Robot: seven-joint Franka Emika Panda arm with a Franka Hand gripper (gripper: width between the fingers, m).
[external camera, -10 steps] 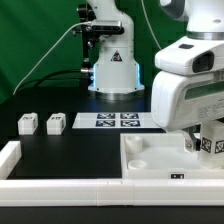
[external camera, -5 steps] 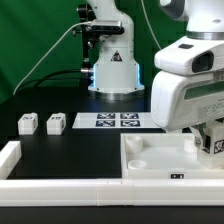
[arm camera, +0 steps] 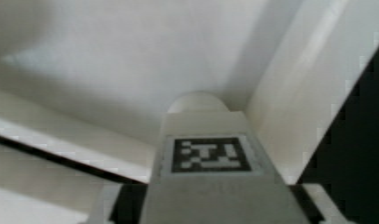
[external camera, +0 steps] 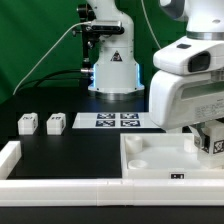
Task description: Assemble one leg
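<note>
Since the earlier frames almost nothing has shifted — the arm's big white housing has edged only slightly and the tagged leg below it sits at the same height against the tabletop piece. The tool [external camera: 212, 140] is closed on a leg [arm camera: 207, 150], whose tag faces the wrist camera and whose rounded far end points into a corner of the white tabletop [external camera: 160, 160]. That pose makes sense: holding the post by its upper part leaves the lower end free to seat in a corner socket, and the slow creep suggests careful alignment rather than travel. In the exterior view the held leg shows only as a tagged sliver at the right edge. Two more legs [external camera: 28, 123] [external camera: 56, 123] wait on the black bench [external camera: 60, 150], well apart from the work, beside the marker board [external camera: 115, 121]. A white rail [external camera: 60, 185] borders the bench's near edge.
</note>
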